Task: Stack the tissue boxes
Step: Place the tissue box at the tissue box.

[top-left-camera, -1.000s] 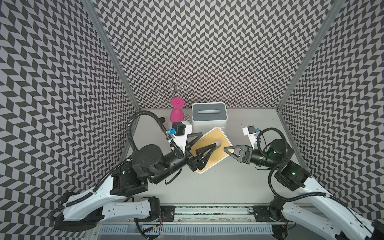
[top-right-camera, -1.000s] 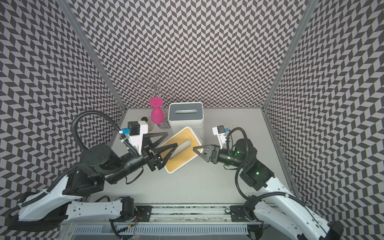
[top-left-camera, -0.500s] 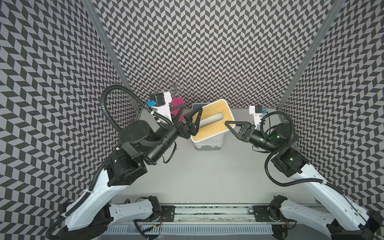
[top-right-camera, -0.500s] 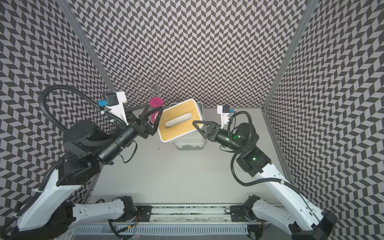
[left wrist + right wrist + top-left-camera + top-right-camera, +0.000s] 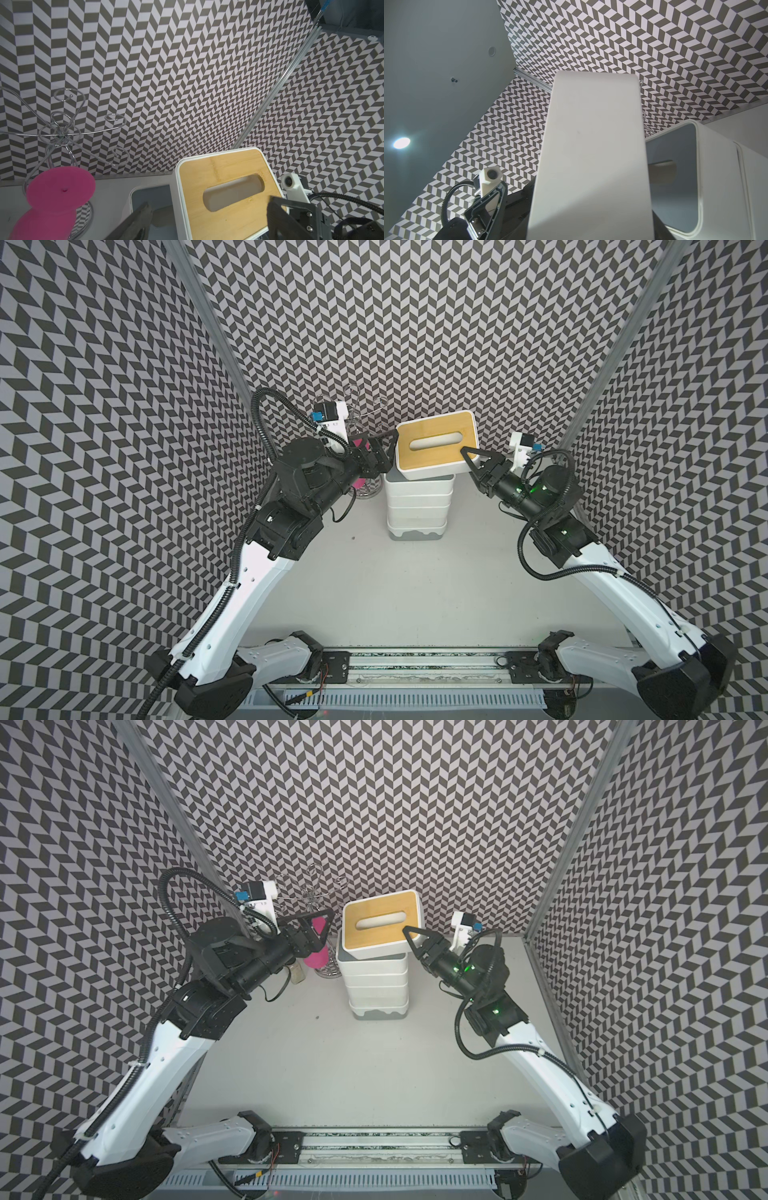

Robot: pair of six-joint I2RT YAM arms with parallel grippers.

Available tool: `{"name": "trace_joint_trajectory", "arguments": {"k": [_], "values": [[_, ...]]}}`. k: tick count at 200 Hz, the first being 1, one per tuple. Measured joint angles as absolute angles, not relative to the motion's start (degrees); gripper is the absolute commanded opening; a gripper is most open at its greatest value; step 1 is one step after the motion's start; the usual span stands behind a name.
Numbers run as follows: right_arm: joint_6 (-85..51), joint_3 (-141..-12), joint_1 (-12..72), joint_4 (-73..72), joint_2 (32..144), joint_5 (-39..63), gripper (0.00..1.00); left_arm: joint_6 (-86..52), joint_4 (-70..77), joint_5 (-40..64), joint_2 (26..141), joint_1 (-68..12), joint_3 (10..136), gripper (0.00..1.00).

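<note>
A tissue box with a tan bamboo lid [image 5: 434, 445] [image 5: 380, 928] [image 5: 224, 199] hangs slanted over a stack of several white tissue boxes [image 5: 417, 506] [image 5: 376, 986]. The stack's top lid is grey [image 5: 153, 199] [image 5: 675, 176]. Whether the slanted box touches it I cannot tell. My right gripper [image 5: 468, 459] [image 5: 409, 936] is shut on that box's right end, whose white wall [image 5: 591, 155] fills the right wrist view. Just off the box's left end my left gripper [image 5: 388, 450] [image 5: 326, 928] stands open and holds nothing. Both of its fingers [image 5: 137, 220] show in the left wrist view.
A pink hourglass-shaped object [image 5: 316, 959] [image 5: 60, 187] and a chrome wire stand [image 5: 309, 894] [image 5: 62, 128] are at the back left, beside the left gripper. A small glass jar [image 5: 297, 973] sits there too. Patterned walls close in the back and both sides.
Both arms carried the bamboo-lidded box up from the middle of the table and back over the stack. The left gripper has since opened and let go of its end.
</note>
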State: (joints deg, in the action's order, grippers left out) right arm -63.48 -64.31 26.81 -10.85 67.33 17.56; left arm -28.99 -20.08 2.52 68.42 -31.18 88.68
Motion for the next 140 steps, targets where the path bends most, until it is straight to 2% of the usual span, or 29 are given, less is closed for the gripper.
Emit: {"name": "trace_joint_trajectory", "arguments": {"k": [42,140], "values": [[-64.0,-68.0,26.4,-12.6,72.2,17.8,0.41,-31.0,-19.0,7.4,71.6,-27.6,86.7,0.91],[-64.0,-68.1,26.4,-12.8,75.7,20.2,0.43,-32.7,-18.9,10.3,80.2,-26.1,88.1,0.88]]}}
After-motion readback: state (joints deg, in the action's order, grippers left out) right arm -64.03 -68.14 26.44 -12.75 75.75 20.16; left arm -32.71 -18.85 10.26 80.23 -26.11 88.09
